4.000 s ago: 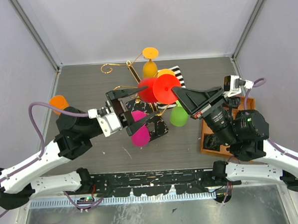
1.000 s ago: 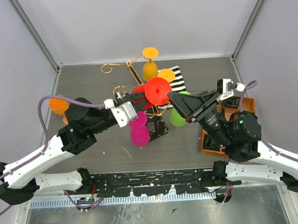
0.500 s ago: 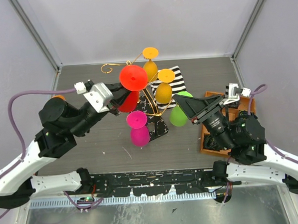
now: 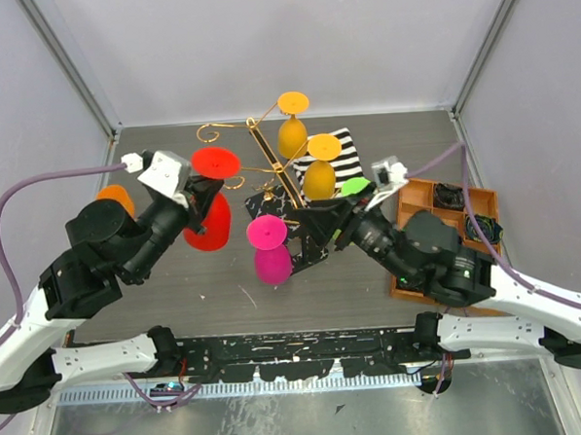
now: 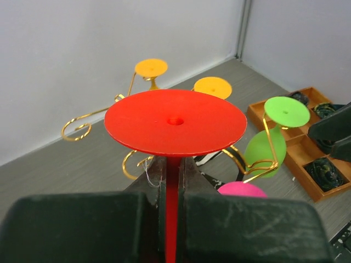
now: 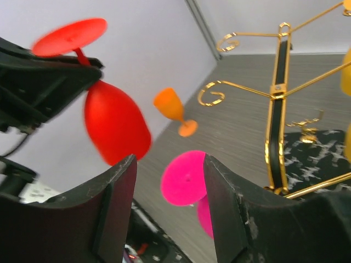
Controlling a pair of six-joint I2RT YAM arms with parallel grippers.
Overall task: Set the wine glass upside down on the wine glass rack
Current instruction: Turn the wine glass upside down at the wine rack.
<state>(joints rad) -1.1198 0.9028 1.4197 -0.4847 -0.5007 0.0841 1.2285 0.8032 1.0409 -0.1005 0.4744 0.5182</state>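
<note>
My left gripper [image 4: 199, 191] is shut on the stem of a red wine glass [image 4: 209, 222], which hangs upside down, foot [image 4: 216, 163] up, left of the rack and apart from it. The left wrist view shows the red foot [image 5: 175, 120] above the closed fingers [image 5: 148, 181]. The wine glass rack [image 4: 268, 158], gold wire on a black veined base [image 4: 314, 247], stands mid-table. My right gripper [image 4: 318, 222] is open and empty, high beside the rack. In its wrist view [image 6: 169, 164] the red glass [image 6: 115, 129] shows at the left.
Two yellow glasses [image 4: 291, 135], a green one [image 4: 353, 187] and a pink one [image 4: 270, 253] hang foot-up on the rack. An orange glass [image 4: 114, 199] stands at the left wall. A striped cloth [image 4: 341, 149] lies behind the rack and a wooden tray [image 4: 448, 201] sits at the right.
The left arm carried the red glass left and away from the rack's middle. The right gripper let it go earlier, swung left and down toward the rack, and opened wider.
</note>
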